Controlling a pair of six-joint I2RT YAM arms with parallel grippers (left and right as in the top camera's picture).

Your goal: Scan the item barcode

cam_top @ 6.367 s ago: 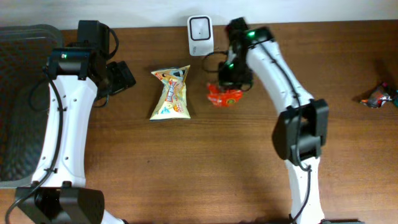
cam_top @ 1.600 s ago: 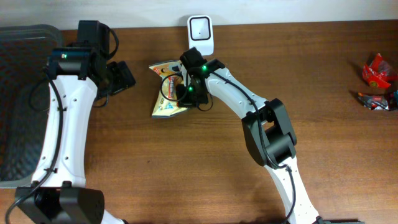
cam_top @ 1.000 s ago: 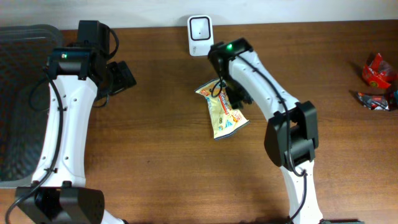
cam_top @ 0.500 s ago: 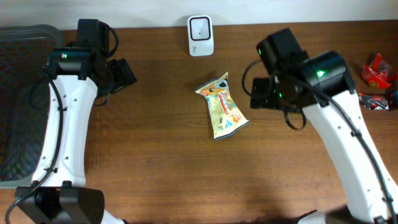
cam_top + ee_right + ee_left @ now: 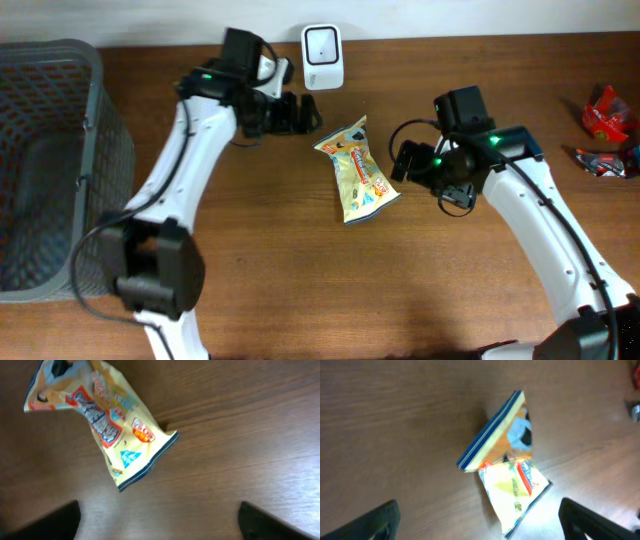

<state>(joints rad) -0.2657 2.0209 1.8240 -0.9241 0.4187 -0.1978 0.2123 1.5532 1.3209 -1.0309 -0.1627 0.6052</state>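
One bag (image 5: 357, 172), lying free, beside right gripper (image 5: 406, 163)

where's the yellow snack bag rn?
Overhead: the yellow snack bag lies mid-table, just in front of the white scanner, between the left hand and right hand, held by neither.

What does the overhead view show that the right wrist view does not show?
Only the overhead view shows the white scanner, the grey basket, the wrappers at the right edge, and the left gripper near the scanner. Only the right wrist view shows the print on the yellow snack bag up close, and the dark fingertips of the right gripper, wide apart with nothing between them. Both show that bag lying on the wooden table.
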